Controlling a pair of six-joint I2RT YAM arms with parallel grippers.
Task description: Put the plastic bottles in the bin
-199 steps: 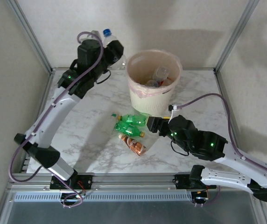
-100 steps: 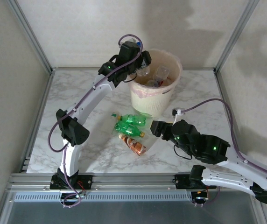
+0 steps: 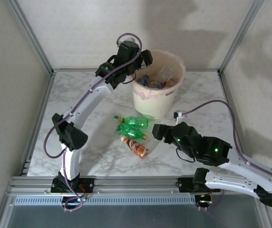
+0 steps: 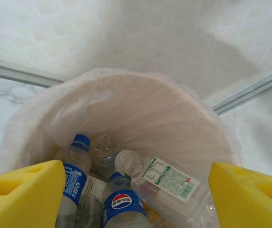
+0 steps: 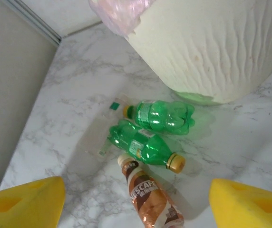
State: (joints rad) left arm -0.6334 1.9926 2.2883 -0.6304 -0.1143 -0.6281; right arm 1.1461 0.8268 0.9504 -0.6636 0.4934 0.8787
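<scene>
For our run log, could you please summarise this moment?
left gripper: open over bin | right gripper: open over table | table: two green bottles, brown bottle | bin: clear bottles inside

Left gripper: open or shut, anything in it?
Open, empty. Left wrist view: the left gripper has its yellow fingers wide apart above the bin, nothing between them; bottles lie down in the bin.

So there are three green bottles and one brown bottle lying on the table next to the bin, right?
Not quite. The right wrist view shows two green bottles, not three: one green bottle near the bin and a second green bottle beside it. The one brown Nescafe bottle does lie on the table next to them.
</scene>
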